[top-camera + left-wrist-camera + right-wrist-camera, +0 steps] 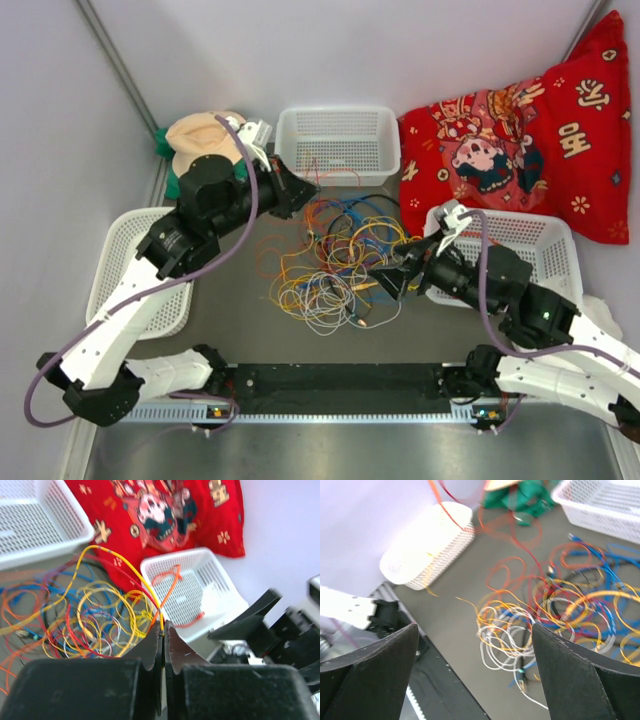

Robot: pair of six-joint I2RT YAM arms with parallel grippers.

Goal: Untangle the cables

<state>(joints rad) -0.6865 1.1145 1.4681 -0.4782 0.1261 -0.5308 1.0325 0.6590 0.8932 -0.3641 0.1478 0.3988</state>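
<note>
The cables (335, 255) lie mid-table in one loose snarl: thin yellow, orange, blue, red, white and black loops crossing each other. The left gripper (162, 625), toward the far edge, pinches yellow and orange strands rising from the heap — the right gripper (475, 627) hangs spread wide over the tangle's right side.

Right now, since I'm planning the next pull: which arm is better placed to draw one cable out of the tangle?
Probably left. The left gripper is shut on a yellow cable leading up from the tangle; the right gripper is open and empty.
</note>
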